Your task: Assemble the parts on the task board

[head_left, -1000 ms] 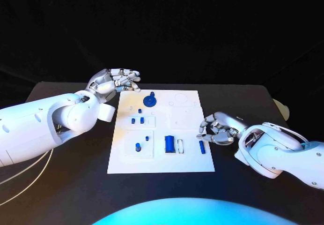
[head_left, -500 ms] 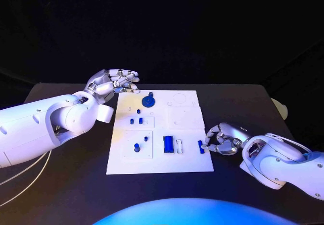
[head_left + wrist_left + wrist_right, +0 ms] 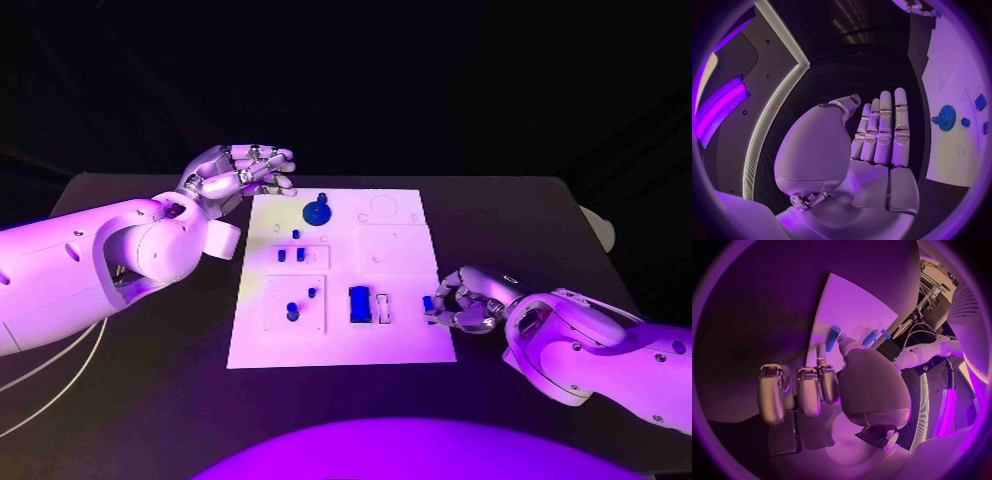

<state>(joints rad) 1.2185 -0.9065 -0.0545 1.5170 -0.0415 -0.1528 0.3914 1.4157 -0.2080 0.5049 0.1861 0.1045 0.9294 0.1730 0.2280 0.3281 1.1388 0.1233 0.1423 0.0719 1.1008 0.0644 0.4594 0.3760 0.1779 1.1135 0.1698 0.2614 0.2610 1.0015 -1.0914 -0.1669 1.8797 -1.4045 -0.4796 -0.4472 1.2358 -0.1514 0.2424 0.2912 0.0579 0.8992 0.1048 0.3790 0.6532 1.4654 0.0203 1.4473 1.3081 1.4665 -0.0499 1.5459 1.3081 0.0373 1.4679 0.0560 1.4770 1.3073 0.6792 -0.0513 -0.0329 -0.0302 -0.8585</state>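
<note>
Silver right hand (image 3: 464, 300) has closed in, now beside the blue peg (image 3: 428, 304); left hand (image 3: 235, 174) stays empty.

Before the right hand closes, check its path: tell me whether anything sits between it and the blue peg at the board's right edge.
Nothing visible does. The right hand is already at the blue peg on the task board's right edge, fingers curled beside it. The nearest other part, the white block, lies beyond the peg toward the board's middle.
</note>
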